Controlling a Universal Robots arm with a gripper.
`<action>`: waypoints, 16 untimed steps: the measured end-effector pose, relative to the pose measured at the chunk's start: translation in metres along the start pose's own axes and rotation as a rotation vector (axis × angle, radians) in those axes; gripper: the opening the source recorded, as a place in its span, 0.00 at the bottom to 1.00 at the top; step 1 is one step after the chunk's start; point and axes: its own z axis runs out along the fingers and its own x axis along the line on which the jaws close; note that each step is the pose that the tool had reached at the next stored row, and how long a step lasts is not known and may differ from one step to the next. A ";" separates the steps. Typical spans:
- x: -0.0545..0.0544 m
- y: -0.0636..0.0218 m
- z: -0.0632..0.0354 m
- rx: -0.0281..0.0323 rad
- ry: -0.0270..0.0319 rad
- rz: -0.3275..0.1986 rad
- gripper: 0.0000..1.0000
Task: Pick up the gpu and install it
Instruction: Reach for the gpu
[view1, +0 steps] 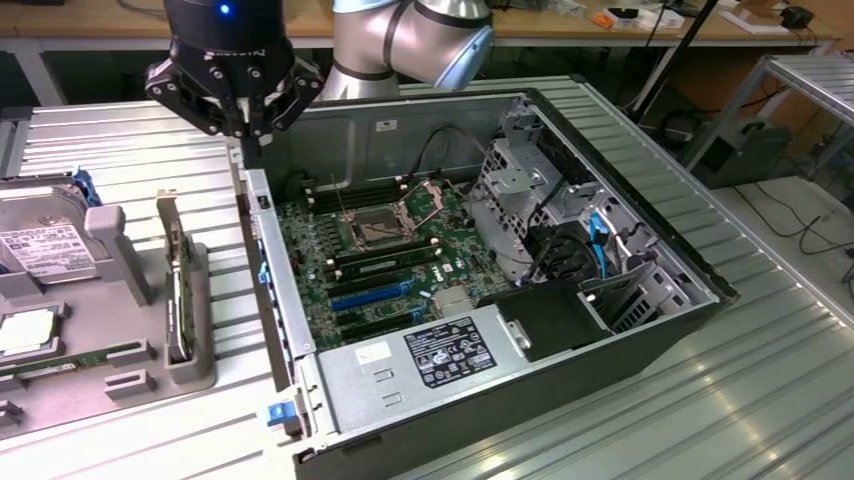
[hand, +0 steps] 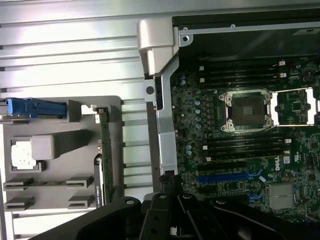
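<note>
Nearest us in the exterior view, the open computer case (view1: 534, 400) lies on the ribbed metal table (view1: 747, 400), its motherboard (view1: 387, 250) facing up. At about nine o'clock from the case, a grey tray (view1: 200, 372) holds the gpu (view1: 178, 300). It stands on edge in a slot, bracket toward the far end, with a hard drive (view1: 40, 250) beside it. Farther back, at eleven o'clock, the gripper (view1: 248, 140) points straight down over the case's tray-side wall. Its jaws are closed together on nothing, well apart from the gpu. Beyond it we see the silver arm (view1: 414, 40), folded at its joint.
</note>
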 end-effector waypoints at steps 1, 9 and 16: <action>0.001 0.0000 0.0000 0.0000 0.0000 0.000 0.11; 0.012 -0.0009 -0.0003 0.0000 0.0000 0.000 0.11; 0.023 -0.0017 -0.0006 -0.0001 -0.0001 0.000 0.11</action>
